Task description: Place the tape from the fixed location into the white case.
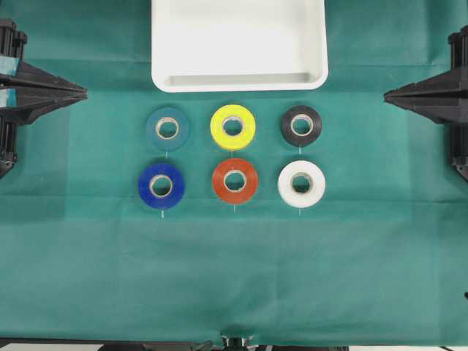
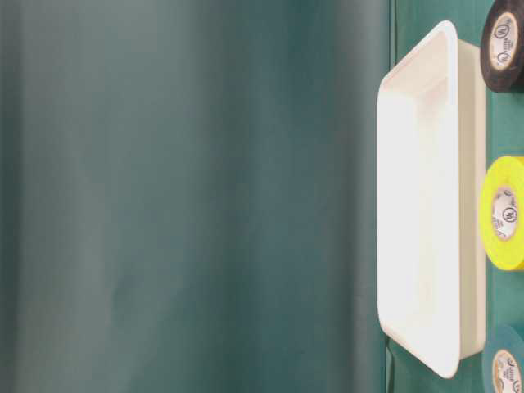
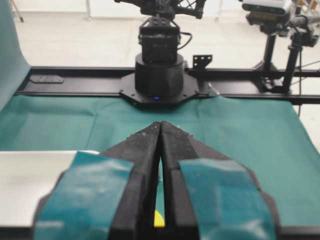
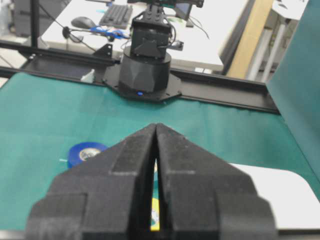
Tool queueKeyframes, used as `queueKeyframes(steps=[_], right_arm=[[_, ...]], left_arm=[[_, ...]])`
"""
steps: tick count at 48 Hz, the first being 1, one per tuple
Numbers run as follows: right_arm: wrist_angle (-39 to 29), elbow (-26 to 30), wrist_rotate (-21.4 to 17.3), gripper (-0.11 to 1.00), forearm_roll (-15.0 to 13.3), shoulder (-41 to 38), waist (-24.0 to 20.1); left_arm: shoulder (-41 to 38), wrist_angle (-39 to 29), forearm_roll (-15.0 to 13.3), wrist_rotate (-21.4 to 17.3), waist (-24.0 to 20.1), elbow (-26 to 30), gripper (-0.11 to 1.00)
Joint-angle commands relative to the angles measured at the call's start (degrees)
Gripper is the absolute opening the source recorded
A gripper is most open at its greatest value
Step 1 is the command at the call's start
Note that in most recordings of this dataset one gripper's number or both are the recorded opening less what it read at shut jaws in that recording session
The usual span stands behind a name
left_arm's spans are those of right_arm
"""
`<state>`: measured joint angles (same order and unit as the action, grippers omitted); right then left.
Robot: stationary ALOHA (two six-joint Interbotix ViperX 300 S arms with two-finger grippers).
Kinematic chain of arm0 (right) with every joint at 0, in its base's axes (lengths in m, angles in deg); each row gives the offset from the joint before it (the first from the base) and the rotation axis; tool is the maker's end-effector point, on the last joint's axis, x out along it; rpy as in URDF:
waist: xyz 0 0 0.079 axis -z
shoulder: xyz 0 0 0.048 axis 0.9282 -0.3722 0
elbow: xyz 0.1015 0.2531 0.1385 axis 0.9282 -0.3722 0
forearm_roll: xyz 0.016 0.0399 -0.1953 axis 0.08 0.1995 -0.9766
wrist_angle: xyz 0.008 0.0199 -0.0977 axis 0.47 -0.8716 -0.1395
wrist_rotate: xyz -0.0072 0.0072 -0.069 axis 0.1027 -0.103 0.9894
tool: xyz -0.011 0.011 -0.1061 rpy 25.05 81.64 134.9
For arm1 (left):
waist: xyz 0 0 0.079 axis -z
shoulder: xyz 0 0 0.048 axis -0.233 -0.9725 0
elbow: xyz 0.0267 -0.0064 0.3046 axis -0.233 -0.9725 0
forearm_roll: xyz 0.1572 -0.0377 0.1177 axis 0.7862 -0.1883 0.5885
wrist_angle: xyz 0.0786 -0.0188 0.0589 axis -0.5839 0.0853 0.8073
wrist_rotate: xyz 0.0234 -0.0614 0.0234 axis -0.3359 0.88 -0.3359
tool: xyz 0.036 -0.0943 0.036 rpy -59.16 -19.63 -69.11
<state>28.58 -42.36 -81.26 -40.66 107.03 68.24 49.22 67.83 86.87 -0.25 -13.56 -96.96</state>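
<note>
Six rolls of tape lie flat on the green cloth [image 1: 234, 263] that covers the table, in two rows of three. The blue tape [image 1: 161, 186] is at the left end of the near row in the overhead view. Next to it is the red roll [image 1: 235, 180], and then the white roll [image 1: 301, 183]. In the far row sit the teal roll [image 1: 167, 129], the yellow roll [image 1: 232, 126] and the black roll [image 1: 301, 126]. No roll touches another.

The white case [image 1: 239, 80] lies past the far row, near the yellow roll but not touching it. Nothing can be seen inside it.

The left gripper [image 1: 82, 93] hangs at the left edge, well apart from the rolls. Its jaws are pressed together with nothing between them. Green tape is stuck on its fingers [image 3: 215, 195].

The right gripper [image 1: 387, 93] hangs at the right edge, also well apart from the rolls. Its jaws are pressed together too and hold nothing. In the right wrist view the blue tape shows on the cloth past the black jaws.
</note>
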Motion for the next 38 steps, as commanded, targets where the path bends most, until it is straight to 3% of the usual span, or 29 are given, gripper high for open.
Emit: queueKeyframes(steps=[1, 38], right_arm=[[0.18, 1.85, 0.0, 0.0, 0.09, -0.53, 0.0], [-3.78, 3.16, -0.09, 0.0, 0.09, 0.26, 0.0]], left_arm=[[-0.26, 0.09, -0.09, 0.0, 0.26, 1.14, 0.02], [-0.26, -3.08, -0.26, 0.44, 1.05, 1.32, 0.02]])
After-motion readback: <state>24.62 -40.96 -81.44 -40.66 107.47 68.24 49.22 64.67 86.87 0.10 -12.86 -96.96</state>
